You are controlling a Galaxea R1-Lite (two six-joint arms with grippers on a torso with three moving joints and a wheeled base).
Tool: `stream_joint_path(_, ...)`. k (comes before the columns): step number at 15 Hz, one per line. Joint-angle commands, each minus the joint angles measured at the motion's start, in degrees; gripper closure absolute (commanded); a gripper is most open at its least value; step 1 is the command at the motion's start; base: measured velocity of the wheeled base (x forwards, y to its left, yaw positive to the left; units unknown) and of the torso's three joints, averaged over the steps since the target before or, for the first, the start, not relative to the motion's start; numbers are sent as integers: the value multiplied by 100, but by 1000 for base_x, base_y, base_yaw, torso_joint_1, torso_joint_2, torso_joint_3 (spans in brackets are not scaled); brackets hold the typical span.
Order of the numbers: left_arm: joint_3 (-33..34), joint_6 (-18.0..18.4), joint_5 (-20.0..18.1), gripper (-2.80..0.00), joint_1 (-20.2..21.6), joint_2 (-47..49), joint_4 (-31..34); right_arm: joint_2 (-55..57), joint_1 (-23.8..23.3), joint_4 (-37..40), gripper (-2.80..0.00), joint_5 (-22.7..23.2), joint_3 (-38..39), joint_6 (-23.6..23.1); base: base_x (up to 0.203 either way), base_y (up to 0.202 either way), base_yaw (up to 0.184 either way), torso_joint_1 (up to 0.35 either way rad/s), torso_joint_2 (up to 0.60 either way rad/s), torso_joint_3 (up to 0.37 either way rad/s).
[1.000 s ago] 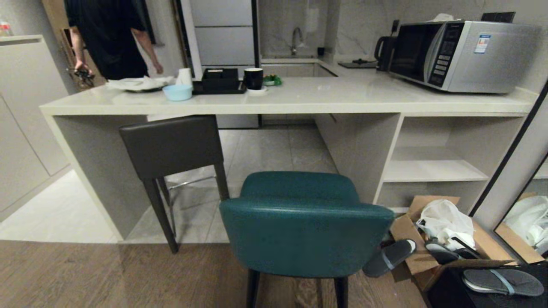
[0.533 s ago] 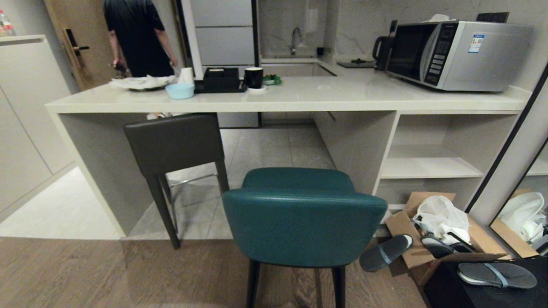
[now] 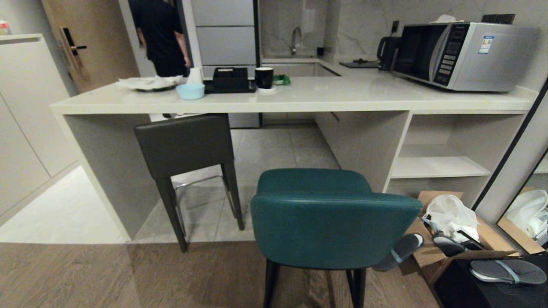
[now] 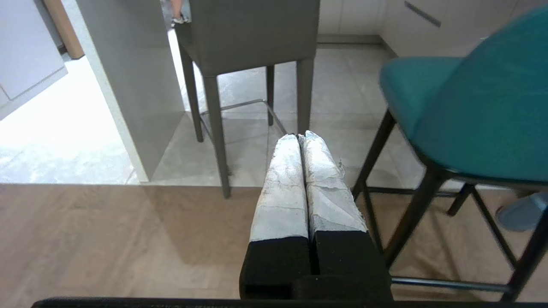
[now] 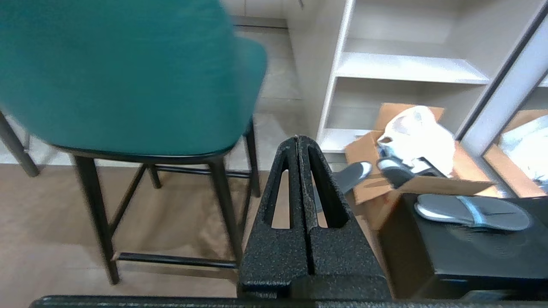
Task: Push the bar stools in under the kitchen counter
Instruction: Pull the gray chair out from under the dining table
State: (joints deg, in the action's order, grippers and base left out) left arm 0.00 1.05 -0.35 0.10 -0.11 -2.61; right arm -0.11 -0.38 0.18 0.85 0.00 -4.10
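My left gripper (image 4: 298,136) has white-wrapped, cracked fingers on black bases; my right gripper (image 5: 298,138) is textured black, with slotted fingers.

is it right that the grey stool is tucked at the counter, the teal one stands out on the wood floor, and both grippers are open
Not quite: both are shut. The left gripper and right gripper show fingers pressed together in the wrist views. The grey stool, counter and teal stool are as you say.

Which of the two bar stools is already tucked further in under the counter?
The dark grey stool with the flat rectangular back; it stands right at the counter edge. The teal stool stands further out, over the wooden floor.
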Motion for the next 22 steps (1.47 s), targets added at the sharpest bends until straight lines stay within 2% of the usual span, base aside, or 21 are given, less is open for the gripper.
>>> stream_joint_path(1,105,1,0,0,-1,3,-3,11,3,-1,0,3,0,5,0,200,-4,7,6,-2)
stream_joint_path(22,105,-43,35,0,-1,2,-4,11,3,-9,0,-41,0,164,0,198,-2,3,2,2)
